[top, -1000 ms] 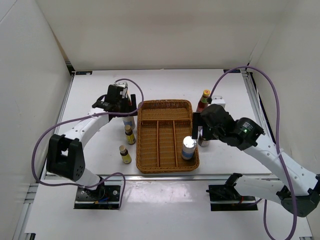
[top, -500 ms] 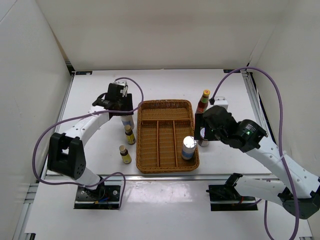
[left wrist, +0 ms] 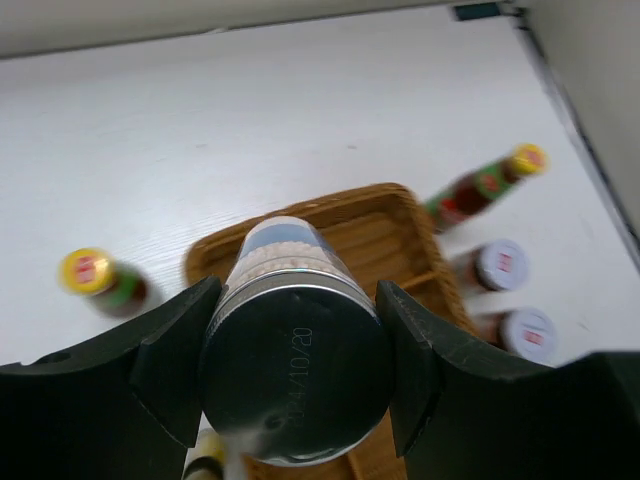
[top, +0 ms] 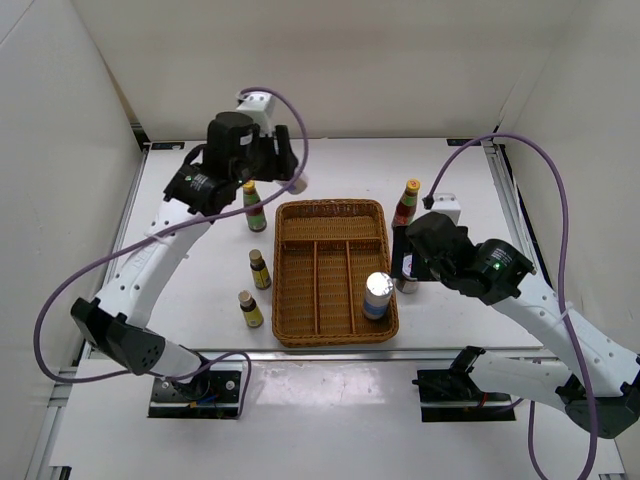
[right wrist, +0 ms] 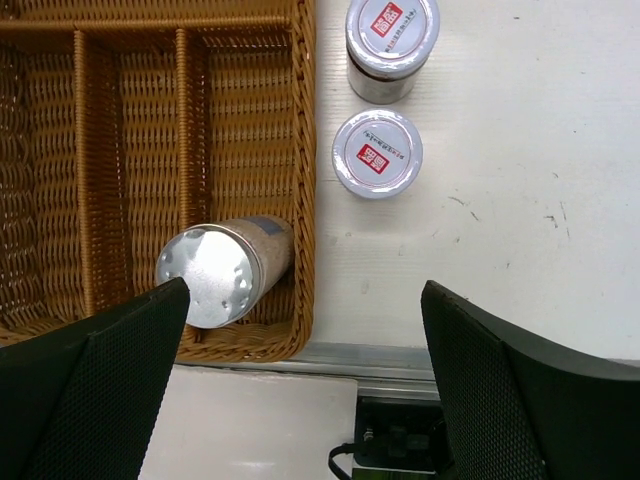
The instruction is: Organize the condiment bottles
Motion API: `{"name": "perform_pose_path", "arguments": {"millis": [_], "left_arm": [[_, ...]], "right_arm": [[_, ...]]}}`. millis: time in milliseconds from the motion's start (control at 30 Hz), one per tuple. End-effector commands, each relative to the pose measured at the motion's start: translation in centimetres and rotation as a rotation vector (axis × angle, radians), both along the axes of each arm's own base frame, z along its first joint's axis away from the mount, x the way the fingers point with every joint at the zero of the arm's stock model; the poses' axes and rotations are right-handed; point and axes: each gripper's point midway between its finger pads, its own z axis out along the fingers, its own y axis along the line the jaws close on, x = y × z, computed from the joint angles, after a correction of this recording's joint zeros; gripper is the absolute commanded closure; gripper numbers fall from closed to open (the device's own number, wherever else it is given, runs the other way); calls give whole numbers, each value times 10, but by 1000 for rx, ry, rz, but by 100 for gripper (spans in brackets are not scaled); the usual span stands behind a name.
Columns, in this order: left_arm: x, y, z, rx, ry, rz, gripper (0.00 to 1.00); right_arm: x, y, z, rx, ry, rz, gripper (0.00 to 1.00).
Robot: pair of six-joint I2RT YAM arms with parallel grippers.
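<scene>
**Left pincer [top: 275, 165] pinches a jar [left wrist: 295, 350]; right pincer [right wrist: 305, 320] is spread wide.**
The left pincer's fingers [left wrist: 175, 360] press both sides of the jar and hold it off the tabletop [top: 450, 180], at the far-left corner of the tray [top: 290, 335]. The right pincer hangs spread and grips nothing, just beyond the tray's right wall. A second jar [right wrist: 220, 260] stands in the tray's right compartment, at its near end. Two jars [right wrist: 377, 152] stand on the tabletop just beside the tray's right wall. One red bottle [top: 407, 203] stands off the tray's far-right corner. A second red bottle [top: 250, 195] stands off the far-left corner. Two brown bottles [top: 259, 269] stand near the tray's left wall.
</scene>
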Motion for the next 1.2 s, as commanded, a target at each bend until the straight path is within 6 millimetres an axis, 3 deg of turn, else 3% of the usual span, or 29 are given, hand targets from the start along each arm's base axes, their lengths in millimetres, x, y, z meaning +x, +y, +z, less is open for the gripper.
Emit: {"name": "perform_pose_path", "arguments": {"millis": [0, 67, 200, 367, 500, 733, 867, 933, 1067, 1167], "left_arm": [[-22, -56, 20, -62, -16, -165, 63], [-30, -93, 3, -49, 29, -256, 63], [-39, -136, -30, -12, 87, -337, 63], [-44, -172, -90, 4, 195, -416, 63], [-61, -202, -115, 19, 226, -473, 63], [-72, -226, -140, 42, 265, -510, 62], [-80, -241, -137, 33, 261, -535, 62], [-82, -245, -150, 50, 282, -542, 62], [-81, -244, -168, 75, 307, -531, 54], [-80, -243, -184, 99, 331, -520, 39]], "right_arm": [[-1, -11, -2, -15, -10, -61, 0], [-3, -15, -4, -22, 0, -85, 0], [-8, -35, 1, -39, -19, -156, 0], [-14, -49, 8, -5, -66, -189, 0], [-17, -55, 4, -9, -66, -201, 0], [-21, -60, -12, -69, -20, -205, 0], [-22, -62, -17, -98, 0, -223, 0], [-24, -64, -21, -106, 10, -230, 0], [-24, -66, -25, -111, 14, -249, 0], [-24, -65, -32, -140, 32, -248, 0]]}}
